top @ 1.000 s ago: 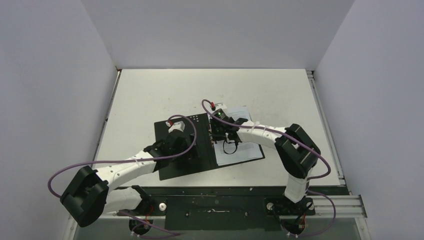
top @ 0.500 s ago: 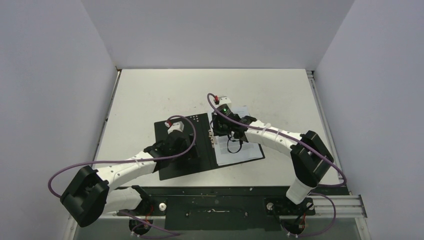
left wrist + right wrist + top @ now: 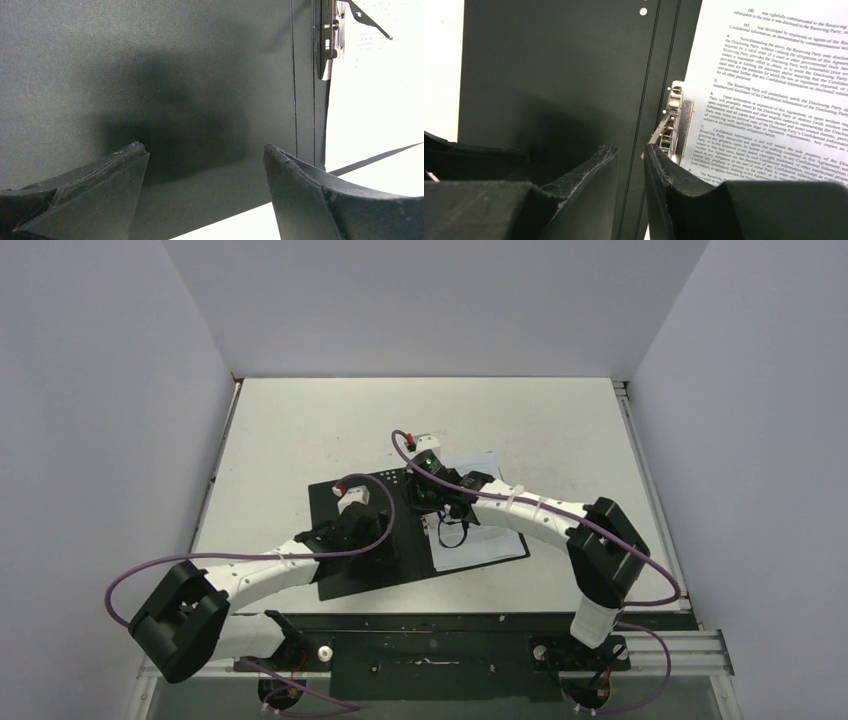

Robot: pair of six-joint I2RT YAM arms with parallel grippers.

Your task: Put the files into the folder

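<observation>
Beside right tool: spine clip, files beyond.

Two white-and-black arms trail purple cables; a green light, perhaps an indicator, glows.

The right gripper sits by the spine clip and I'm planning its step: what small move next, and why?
Probably lower the right gripper onto the metal clip lever and press: the printed sheets already lie beside the clip, and the narrowly parted fingers hold nothing.
</observation>
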